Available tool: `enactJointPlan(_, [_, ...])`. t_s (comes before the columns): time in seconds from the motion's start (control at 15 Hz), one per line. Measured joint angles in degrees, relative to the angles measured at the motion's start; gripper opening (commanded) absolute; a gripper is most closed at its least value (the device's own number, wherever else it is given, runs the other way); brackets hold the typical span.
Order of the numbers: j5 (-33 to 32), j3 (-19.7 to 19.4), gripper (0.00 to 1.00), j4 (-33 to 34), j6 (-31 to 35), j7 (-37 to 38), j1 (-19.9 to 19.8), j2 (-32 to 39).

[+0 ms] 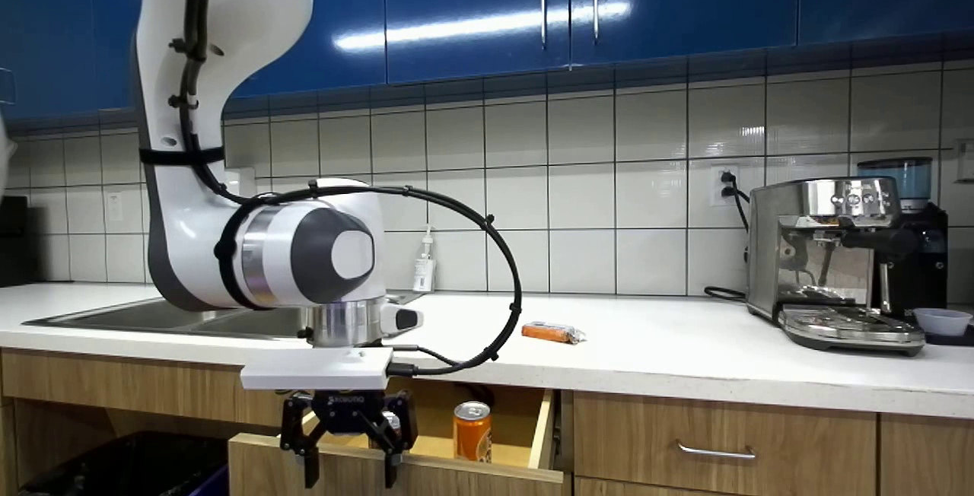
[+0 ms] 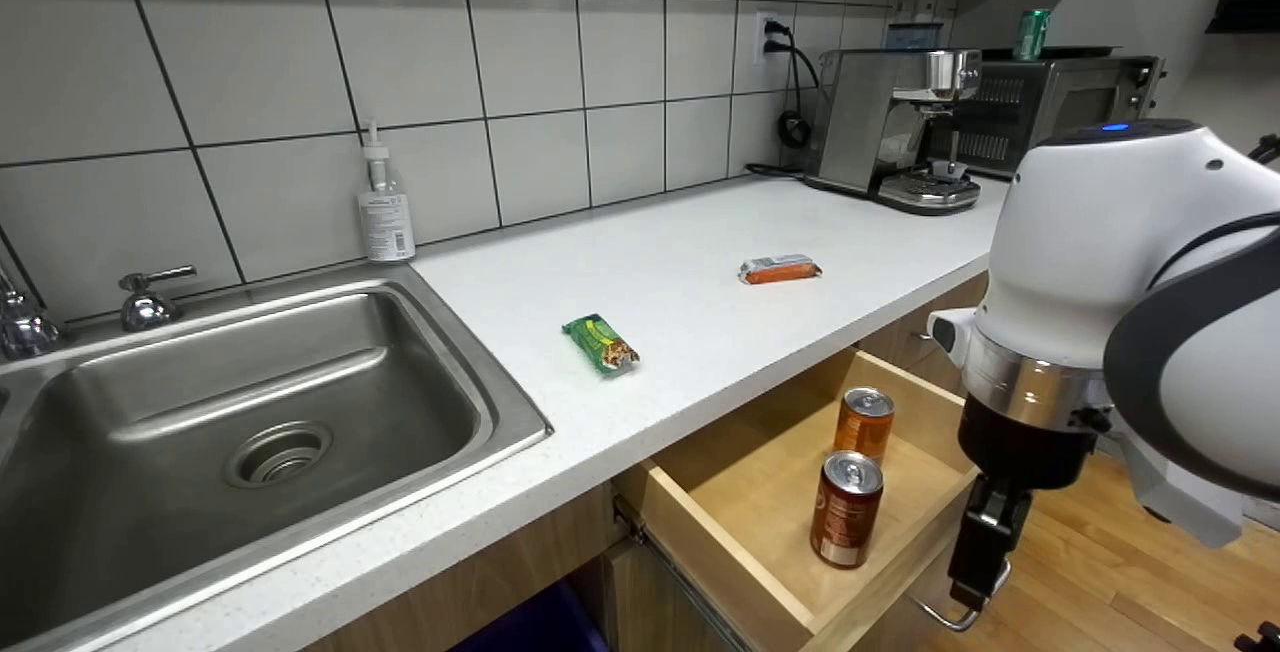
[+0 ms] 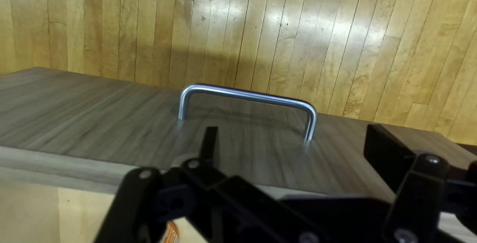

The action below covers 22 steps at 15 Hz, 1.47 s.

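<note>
While the tool [image 1: 351, 473] hangs, the drawer handle [image 3: 246, 94] lies just below.

Downturned hand [image 1: 351, 471], wide apart

The white tabletop [image 2: 660, 262] has a steel sink [image 2: 515, 412] set into it. Near the sink lies a green packet [image 2: 602, 343]; an orange packet [image 2: 779, 270] lies farther along, and beyond it stands a coffee machine [image 2: 865, 122]. A pump bottle [image 2: 386, 217] stands at the sink's back corner. Under the tabletop, an open drawer [image 2: 745, 482] carries an orange can [image 2: 863, 427] and a dark red can [image 2: 847, 517], both upright, apart.
</note>
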Motion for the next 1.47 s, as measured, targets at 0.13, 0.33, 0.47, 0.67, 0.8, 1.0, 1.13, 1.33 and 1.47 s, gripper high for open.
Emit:
enactJointPlan(0.13, [-0.22,-0.35,1.00,0.00,0.86,2.03,0.00,0.06])
enactJointPlan(0.33, [-0.24,-0.76,1.00,-0.01,2.10,4.23,0.00,0.13])
enactJointPlan(0.47, [-0.33,-0.99,1.00,-0.01,2.69,5.24,0.00,0.13])
enactJointPlan(0.67, [-0.79,-1.52,1.00,0.00,3.24,6.17,0.00,0.13])
enactJointPlan(0.8, [-1.30,-1.91,1.00,0.00,3.30,6.39,0.00,0.13])
enactJointPlan(1.0, [-1.36,-2.27,1.00,0.02,3.32,6.39,0.00,0.13])
enactJointPlan(1.13, [-1.36,-2.34,1.00,0.03,3.33,6.39,0.00,0.12])
enactJointPlan(1.33, [-1.46,-2.54,1.00,0.04,3.35,6.41,0.00,0.12])
enactJointPlan(1.47, [-1.67,-2.88,1.00,0.04,3.37,6.41,0.00,0.08])
